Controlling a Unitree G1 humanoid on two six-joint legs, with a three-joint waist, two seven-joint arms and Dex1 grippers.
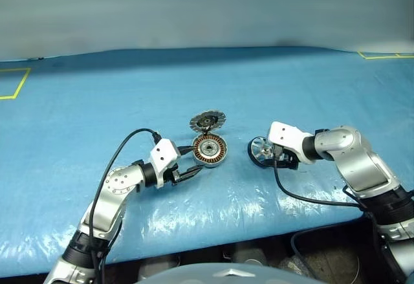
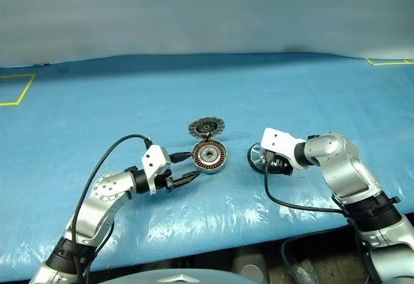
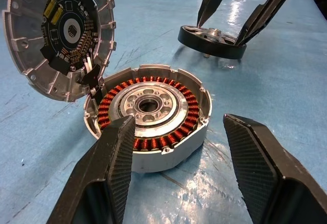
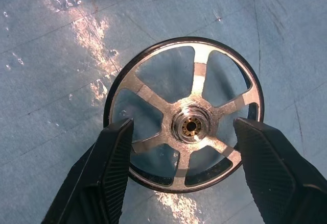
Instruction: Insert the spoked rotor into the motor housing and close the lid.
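Observation:
The motor housing [image 1: 210,149], a silver cup with copper windings, lies flat on the blue table. Its lid [image 1: 207,121] stands tilted open at the housing's far edge, with its circuit face [image 3: 56,35] towards me. The spoked rotor [image 4: 186,122] lies flat on the table to the right of the housing. My left gripper [image 1: 196,169] is open and low, just short of the housing's near left rim, with nothing between its fingers. My right gripper [image 4: 182,124] is open and points down over the rotor, one finger on each side of the hub. I cannot tell whether it touches the rotor.
A wrinkled blue sheet [image 1: 213,83] covers the table. Yellow tape marks lie at the far left [image 1: 16,83] and far right [image 1: 385,55]. The table's front edge [image 1: 213,245] runs close below both arms. Black cables loop from each wrist.

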